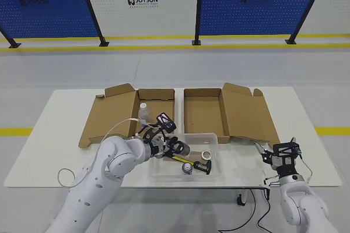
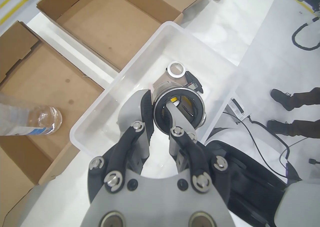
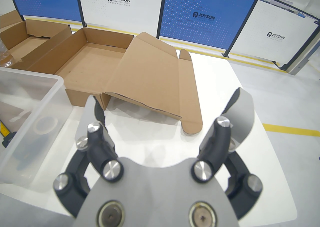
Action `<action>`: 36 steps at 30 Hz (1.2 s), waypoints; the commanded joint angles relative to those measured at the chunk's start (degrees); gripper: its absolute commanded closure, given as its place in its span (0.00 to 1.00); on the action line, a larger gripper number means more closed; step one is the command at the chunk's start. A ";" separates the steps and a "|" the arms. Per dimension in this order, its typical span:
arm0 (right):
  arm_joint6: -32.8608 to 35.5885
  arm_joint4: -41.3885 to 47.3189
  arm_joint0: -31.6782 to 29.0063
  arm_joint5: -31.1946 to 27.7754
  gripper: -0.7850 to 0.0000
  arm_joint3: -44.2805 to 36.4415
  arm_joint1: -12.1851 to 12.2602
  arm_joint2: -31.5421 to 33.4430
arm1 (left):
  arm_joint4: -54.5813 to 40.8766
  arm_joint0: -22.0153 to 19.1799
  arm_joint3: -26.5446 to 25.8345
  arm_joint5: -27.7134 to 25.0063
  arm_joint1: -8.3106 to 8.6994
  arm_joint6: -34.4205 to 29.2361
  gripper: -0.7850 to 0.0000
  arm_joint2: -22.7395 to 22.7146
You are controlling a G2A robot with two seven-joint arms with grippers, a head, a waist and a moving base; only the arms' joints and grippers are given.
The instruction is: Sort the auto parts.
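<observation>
The left claw pinches the wall of a steel and black ring-shaped bearing, one finger inside the bore and the other against the outer face. The bearing hangs above the clear plastic bin. The right claw is spread wide and holds nothing, above the white worktop near the flap of the right brown cardboard box.

Hazards, as judged from this position:

- **Slip or pivot.** The grip bears on a narrow section of smooth metal. A fast swing may rotate the bearing between the fingers or release it.
- **Drop damage.** A released bearing would likely strike the black digital caliper and the small silver ring lying in the bin beneath it.
- **Rim contact.** A low transfer may catch the bin wall.
- **Collision in the left brown cardboard box.** A clear plastic water bottle stands there; a placement close to it may topple it.
</observation>
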 commanded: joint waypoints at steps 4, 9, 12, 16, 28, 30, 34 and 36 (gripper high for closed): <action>0.00 0.00 0.00 0.00 0.00 0.00 0.00 0.00 | 0.81 0.01 0.86 2.45 0.22 1.43 1.00 -1.59; 0.00 0.00 0.00 0.00 0.00 0.00 0.00 0.00 | 1.19 0.78 0.71 3.47 0.80 1.76 1.00 -4.71; 0.00 0.00 0.00 0.00 0.00 0.00 0.00 0.00 | 1.73 1.37 0.62 3.84 1.20 1.67 1.00 -6.65; 0.00 0.00 0.00 0.00 0.00 0.00 0.00 0.00 | 4.42 2.14 0.68 5.29 1.75 1.26 1.00 -9.08; 0.00 0.00 0.00 0.00 0.00 0.00 0.00 0.00 | 7.76 3.88 1.17 8.50 2.62 1.59 1.00 -13.13; 0.00 0.00 0.00 0.00 0.00 0.00 0.00 0.00 | 7.70 3.98 1.04 9.82 2.58 1.88 1.00 -13.12; 0.00 0.00 0.00 0.00 0.00 0.00 0.00 0.00 | 8.51 3.65 2.06 10.43 2.56 2.09 1.00 -12.60; 0.00 0.00 0.00 0.00 0.00 0.00 0.00 0.00 | 8.89 3.18 3.18 10.61 2.53 2.35 1.00 -12.35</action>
